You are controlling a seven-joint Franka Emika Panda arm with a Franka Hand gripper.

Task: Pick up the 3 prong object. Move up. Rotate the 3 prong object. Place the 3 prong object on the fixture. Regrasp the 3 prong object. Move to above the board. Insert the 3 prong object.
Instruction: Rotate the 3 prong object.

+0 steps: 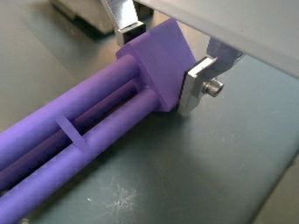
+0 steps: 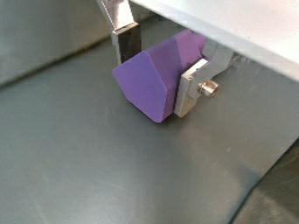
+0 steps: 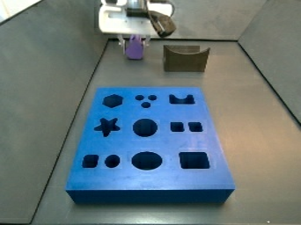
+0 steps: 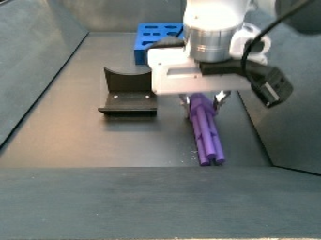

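The light-purple 3 prong object (image 1: 105,114) lies flat on the dark floor, its long prongs pointing away from my gripper in a side view (image 4: 207,131). My gripper (image 1: 163,61) is down over its block end (image 2: 152,83), one silver finger on each side, both pressed against the block. In a side view the gripper (image 3: 135,39) and the piece (image 3: 135,50) sit at the far end, left of the fixture (image 3: 185,58). The blue board (image 3: 123,145) with its cut-out holes lies nearer the camera.
The dark fixture (image 4: 126,94) stands on the floor a short way beside the piece. The board (image 4: 157,36) lies in front of the gripper in that view. Grey walls enclose the floor on the sides.
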